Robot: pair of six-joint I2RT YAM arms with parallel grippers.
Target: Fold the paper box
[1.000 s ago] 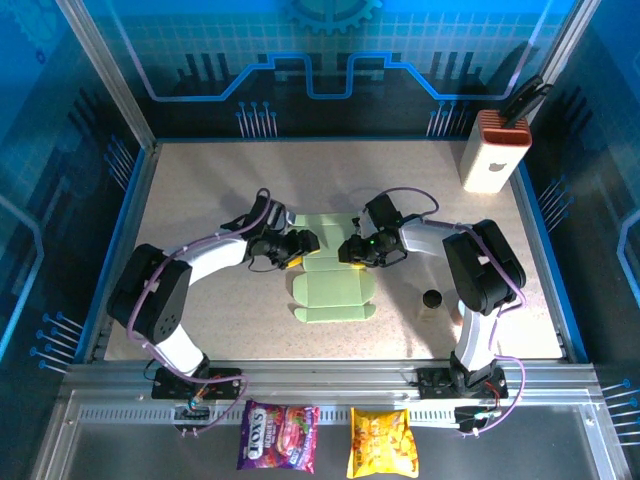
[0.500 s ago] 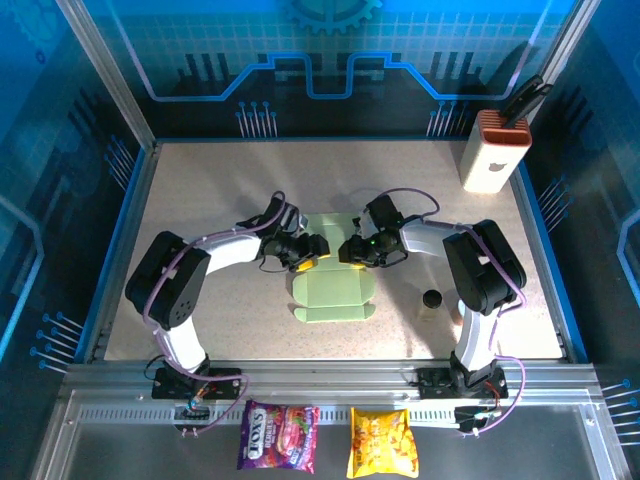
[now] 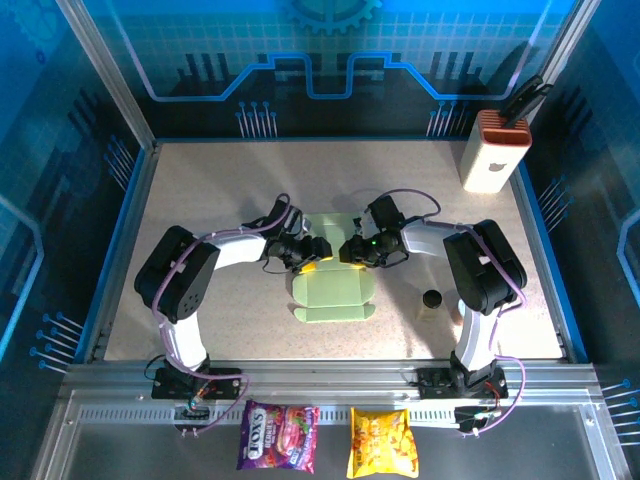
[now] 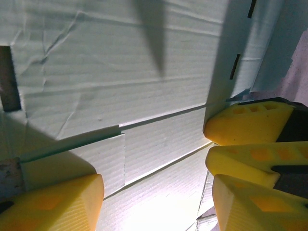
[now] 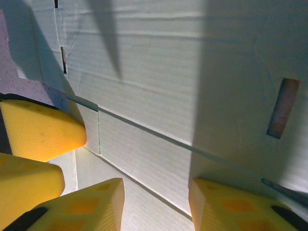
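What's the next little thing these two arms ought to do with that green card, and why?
Probably ease the left jaws onto the slightly lifted flap edge of the paper box and tip it up along its crease. The left jaws and right jaws both stand open, nose to nose low over the sheet, which lies mostly flat on the table.

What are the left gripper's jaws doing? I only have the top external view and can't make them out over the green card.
Observer: Left wrist view: the left gripper is open, yellow fingers spread over the paper box.
Operator: Creased there?
Observer: Yes, fold lines and a raised flap edge run between them.
Operator: And the right gripper?
Observer: Right wrist view: the right gripper is open too, over the paper box.
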